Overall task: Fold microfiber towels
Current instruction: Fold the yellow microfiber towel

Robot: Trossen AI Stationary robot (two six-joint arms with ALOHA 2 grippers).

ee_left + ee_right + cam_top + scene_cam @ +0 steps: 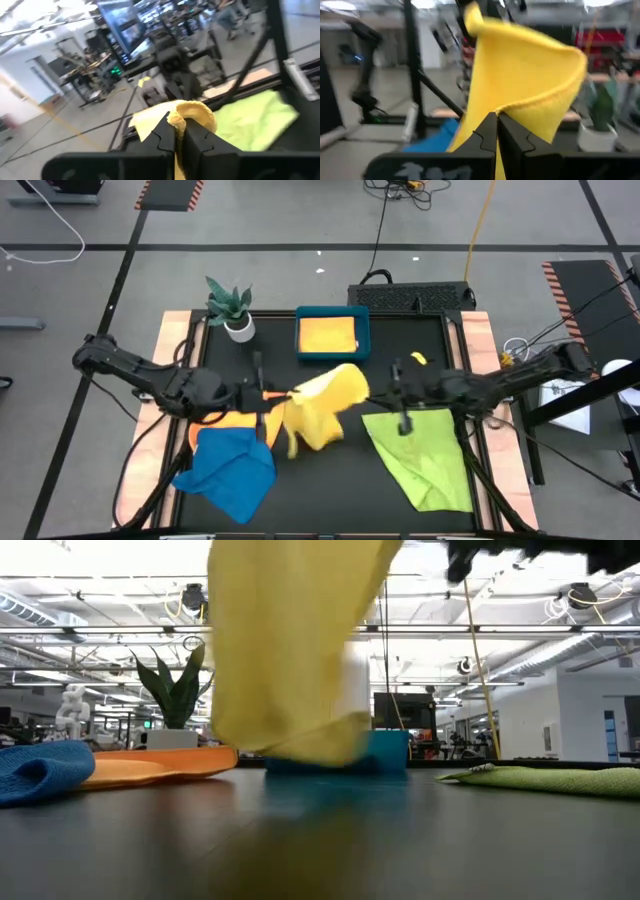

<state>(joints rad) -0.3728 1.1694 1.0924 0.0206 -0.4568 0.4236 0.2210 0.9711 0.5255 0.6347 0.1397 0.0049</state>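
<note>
Both arms held a yellow towel stretched in the air just in front of the teal tray, left gripper and right gripper each clamped shut on an edge, apparently mid-fold; next, lay it flat.

A plain yellow microfiber towel, a plain lime green cloth, a plain blue cloth and an orange cloth; teal-blue tray; black counter.
</note>
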